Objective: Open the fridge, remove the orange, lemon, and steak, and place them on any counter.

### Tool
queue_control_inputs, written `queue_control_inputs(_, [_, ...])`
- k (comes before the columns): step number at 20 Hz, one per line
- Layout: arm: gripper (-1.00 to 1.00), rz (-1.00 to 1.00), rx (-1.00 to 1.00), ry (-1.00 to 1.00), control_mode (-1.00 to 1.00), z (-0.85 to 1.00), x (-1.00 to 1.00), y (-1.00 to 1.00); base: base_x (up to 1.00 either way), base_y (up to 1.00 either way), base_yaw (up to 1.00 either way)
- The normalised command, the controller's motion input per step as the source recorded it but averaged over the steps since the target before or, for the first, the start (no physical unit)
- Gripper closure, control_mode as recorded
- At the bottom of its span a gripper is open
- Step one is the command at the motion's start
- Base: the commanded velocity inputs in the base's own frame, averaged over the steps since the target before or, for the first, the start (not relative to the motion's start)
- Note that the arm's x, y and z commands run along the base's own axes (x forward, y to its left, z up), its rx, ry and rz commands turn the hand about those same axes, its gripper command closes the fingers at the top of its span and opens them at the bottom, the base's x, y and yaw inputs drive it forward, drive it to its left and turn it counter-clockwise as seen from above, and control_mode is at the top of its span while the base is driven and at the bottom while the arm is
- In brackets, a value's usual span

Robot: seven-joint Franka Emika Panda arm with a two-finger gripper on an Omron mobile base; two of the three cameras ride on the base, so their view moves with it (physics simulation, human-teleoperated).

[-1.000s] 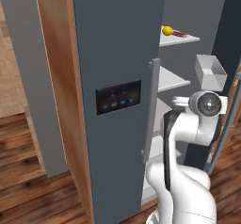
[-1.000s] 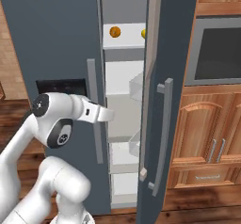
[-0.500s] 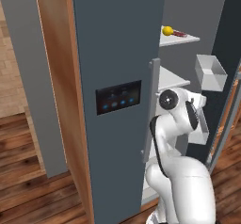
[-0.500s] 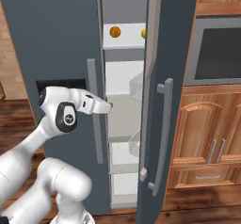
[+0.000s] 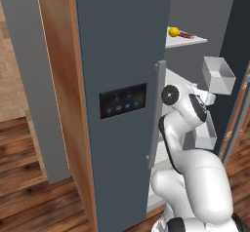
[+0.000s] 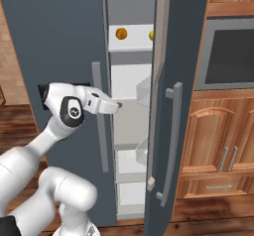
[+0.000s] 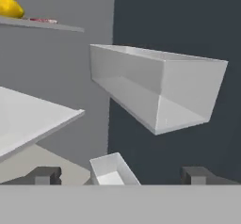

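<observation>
We see flat, even rendered light in all three views, with no clear source. The fridge [image 5: 122, 55] door fronts read dim and matte, without glare. Above the gripper [image 7: 120, 175], the white shelf [image 7: 42, 24] and the lemon [image 7: 10, 7] look bright; the bin [image 7: 157, 89] ahead of it shows soft grey shading inside. Shadows are faint and diffuse. Edges look slightly soft and blocky, as in a low-resolution picture, and we find no bending at the borders.
</observation>
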Motion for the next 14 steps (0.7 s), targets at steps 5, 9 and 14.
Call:
queue_control_inputs(5, [-1.00,-0.04,0.00,-0.15,-1.00,0.40,0.00,-0.11,0.00,0.00,0.00])
queue_control_inputs(9, [-1.00,-0.05,0.00,-0.17,-1.00,0.33,0.00,-0.01,0.00,0.00,0.00])
queue_control_inputs(14, [-1.00,-0.07,-0.01,-0.12,-1.00,0.11,0.06,-0.01,0.00,0.00,0.00])
